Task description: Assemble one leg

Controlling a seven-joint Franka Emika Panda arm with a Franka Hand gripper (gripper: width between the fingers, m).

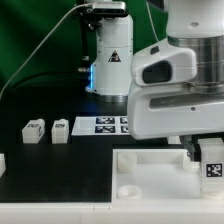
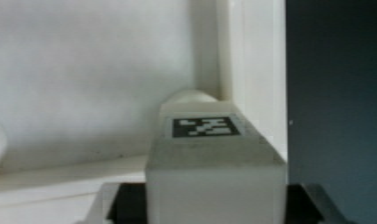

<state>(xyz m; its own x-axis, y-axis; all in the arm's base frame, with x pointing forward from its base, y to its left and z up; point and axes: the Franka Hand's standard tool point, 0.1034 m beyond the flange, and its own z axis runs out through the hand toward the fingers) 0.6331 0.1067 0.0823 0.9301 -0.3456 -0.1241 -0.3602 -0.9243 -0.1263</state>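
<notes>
**A:** Where is the leg (image 2: 210, 150) right now?

**B:** In the claw (image 2: 211, 203). The wrist view shows a dark finger (image 2: 128, 202) on each side of the white block, closed narrow against it. The tagged face is turned to the camera.

**A:** Which way does it run?

**B:** Its long axis lies in line with the claw. It points straight out past the fingertips and down toward the tray (image 1: 160, 172). The rounded far end sits just beside the tray's raised rim (image 2: 256, 60), with dark table (image 2: 338, 80) beyond the rim.

**A:** So it's over a corner?

**B:** Near one, I'd say. In the exterior view the claw hangs at the tray's end farthest from the two spare legs (image 1: 35, 130) (image 1: 60, 130). Those stand well apart from the tray, beside the marker board (image 1: 105, 124).

**A:** Is it touching the tray yet?

**B:** I cannot tell. No corner hole shows in the wrist view, as the leg covers what lies under it.

**A:** What does the next move depend on?

**B:** Probably on whether the leg is in the hole just inside that rim. The leg looks close to the wall, but I can't say whether it's in the hole yet. If it is, I'd expect a turn in place.
</notes>
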